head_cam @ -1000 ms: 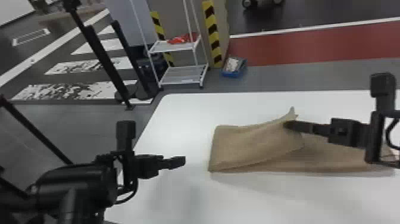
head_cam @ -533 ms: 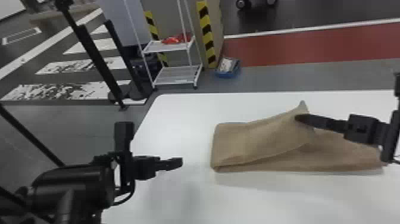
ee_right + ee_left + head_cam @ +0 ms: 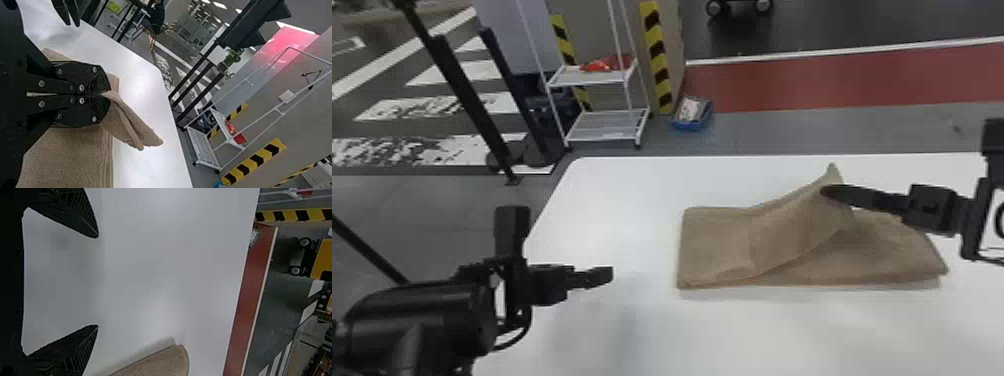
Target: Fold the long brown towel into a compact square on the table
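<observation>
1. Brown all through, see the towel lying partly folded on the table, to the right of the table's left edge.
2. Find the right gripper above the table, fingers closed on the towel, pinching a raised fold.
3. Compare with a second ago: see that fold higher and nearer the table's far edge.
4. Spot the left gripper near the table's left edge, fingers spread wide.

The left pincer holds its 2 fingers wide apart, while the right pincer has its 2 closed together.
</observation>
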